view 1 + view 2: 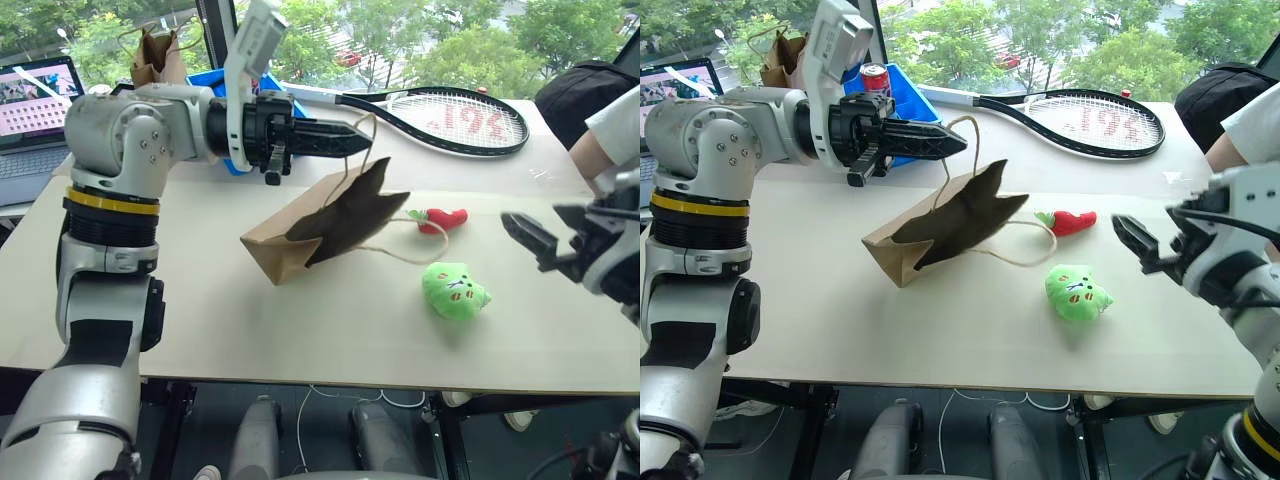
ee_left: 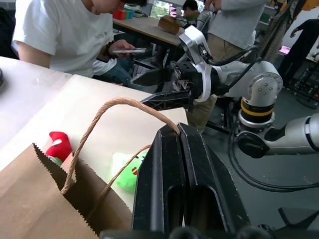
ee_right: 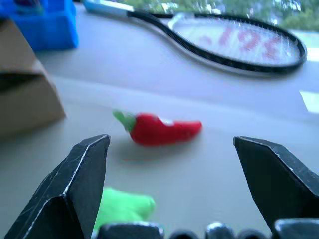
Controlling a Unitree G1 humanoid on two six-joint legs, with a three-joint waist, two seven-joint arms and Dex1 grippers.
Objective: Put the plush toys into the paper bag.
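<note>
Two soft toys lie on the pale bench (image 1: 300, 330), both outside the paper bag (image 1: 320, 225). The red chili (image 1: 443, 219) lies flat, with its green stem pointing at the bag's open mouth. The green blob (image 1: 455, 292) sits near it, at about 6 o'clock from the chili. The two toys are close but do not touch.

The paper bag is tipped over. Its bottom corner rests on the bench and its dark mouth faces 3 o'clock, toward the toys. One thin cord handle goes up to the left tool (image 1: 365, 134). That tool is squeezed tight on the handle and lifts the top of the bag off the bench. The other handle sticks out in a loop in the air.

The right tool (image 1: 540, 238) hangs above the bench at 3 o'clock from the toys. Its two black fingers (image 3: 82, 174) stand wide apart and hold nothing. From its own camera, the chili shows between the fingers, farther off, and the green blob shows low by one finger.

At 12 o'clock on the bench lies a tennis racket (image 1: 450, 120). A blue bin (image 1: 890, 95) with a red can (image 1: 873, 76) stands behind the left arm. A person in a white shirt (image 2: 65, 35) sits at the bench's right end, looking at a phone (image 2: 128, 51).
</note>
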